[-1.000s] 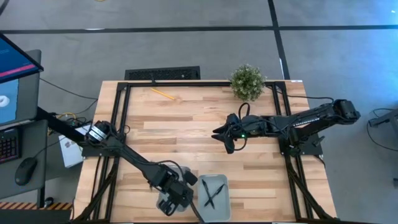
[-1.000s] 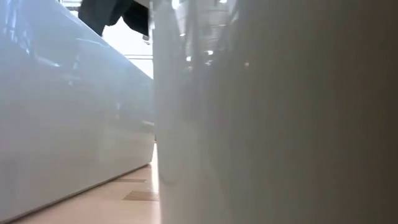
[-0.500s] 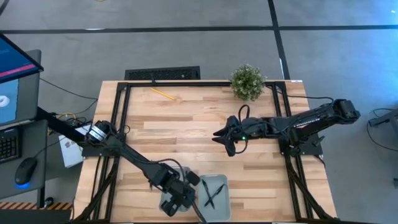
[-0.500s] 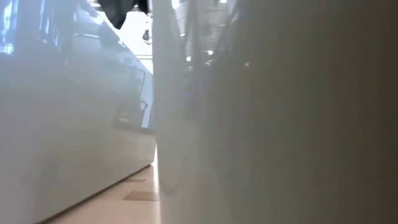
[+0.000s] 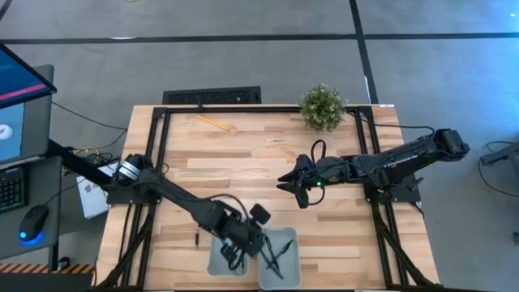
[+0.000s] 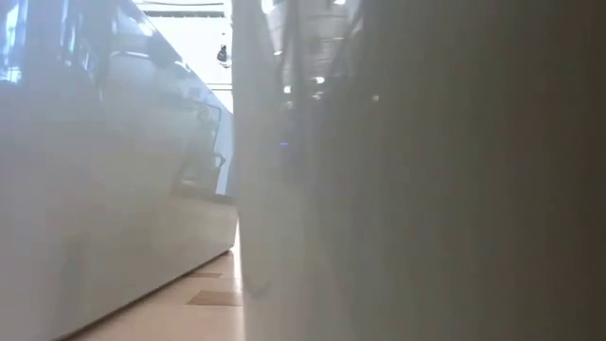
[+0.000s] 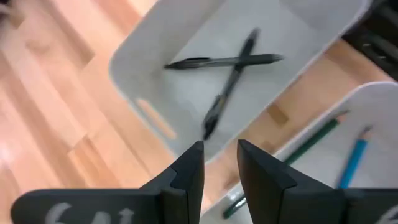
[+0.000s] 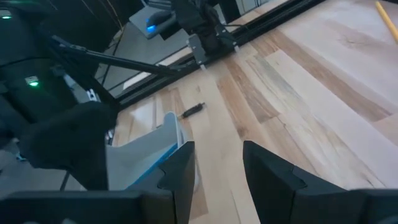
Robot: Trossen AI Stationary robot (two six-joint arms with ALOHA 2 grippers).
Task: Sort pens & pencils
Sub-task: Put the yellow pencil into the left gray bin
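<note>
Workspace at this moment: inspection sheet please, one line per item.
Surface: wooden table, black frame.
Job's things: two crossed black pens in right bin; blue pencil and green pencil in left bin; yellow pencil at far edge; dark pen loose.
Clutter: potted plant.
Grippers: left gripper open above bins; right gripper open mid-table.
Cables: on both arms.
Surroundings: monitor, mouse.

I see a pale wooden table [image 5: 243, 162] with light and darker plank stripes, two black pens [image 7: 230, 74] crossed in a white tray [image 7: 155, 68], a blue pencil [image 7: 353, 158] beside a green one [image 7: 311, 140] (second white tray [image 7: 373, 106]), a yellow pencil [image 5: 212, 122], a green plant [image 5: 323, 107]
</note>
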